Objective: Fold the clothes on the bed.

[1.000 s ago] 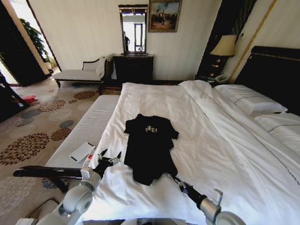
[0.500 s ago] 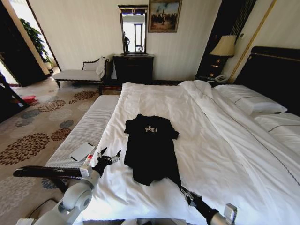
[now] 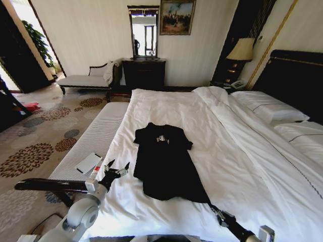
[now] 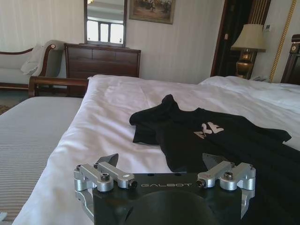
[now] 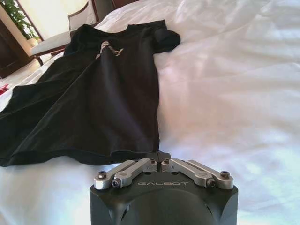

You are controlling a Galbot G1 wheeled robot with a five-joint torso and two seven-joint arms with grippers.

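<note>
On the bed's white duvet we see the black T-shirt lying flat. Our right gripper pinches its hem corner; our left gripper, jaws spread, hovers beside the padded bench.

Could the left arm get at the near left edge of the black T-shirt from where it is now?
Probably yes. The left gripper hovers open just beside the T-shirt, with bare duvet between them. The right gripper is shut on the hem corner at the far side, out of its way.
</note>
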